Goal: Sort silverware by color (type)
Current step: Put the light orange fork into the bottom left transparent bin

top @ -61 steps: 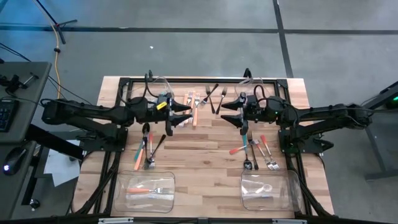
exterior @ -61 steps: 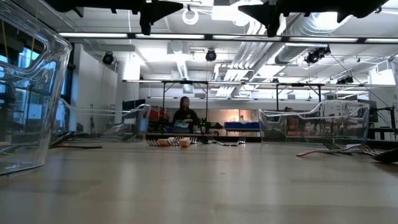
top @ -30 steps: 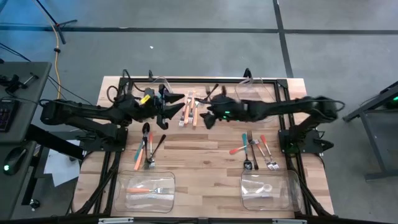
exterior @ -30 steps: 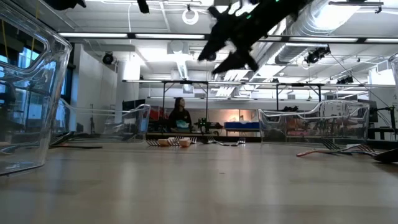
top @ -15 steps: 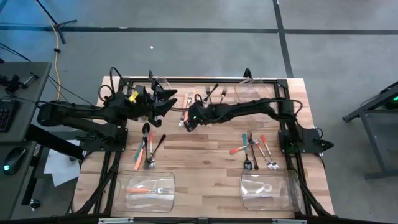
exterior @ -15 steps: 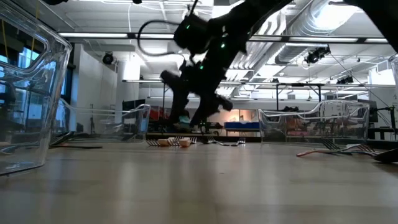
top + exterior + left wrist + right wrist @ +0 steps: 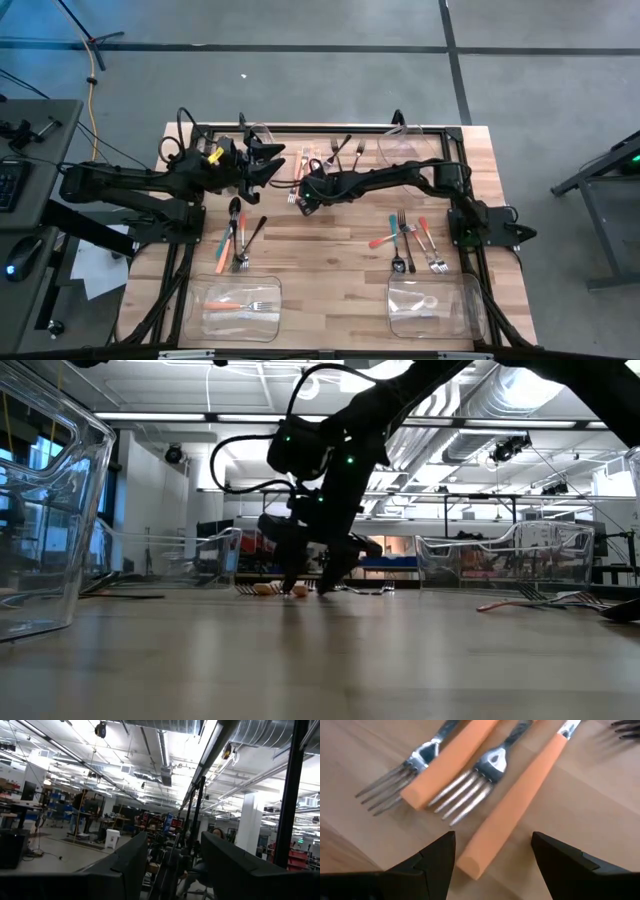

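Right gripper (image 7: 492, 851) open over orange-handled forks (image 7: 470, 790).
I held my fingers (image 7: 559, 857) spread astride one orange handle (image 7: 512, 802), untouched.

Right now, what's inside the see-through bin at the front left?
In the front-left bin lies an orange-handled fork. The high view shows nothing else there; its clear walls hide little.
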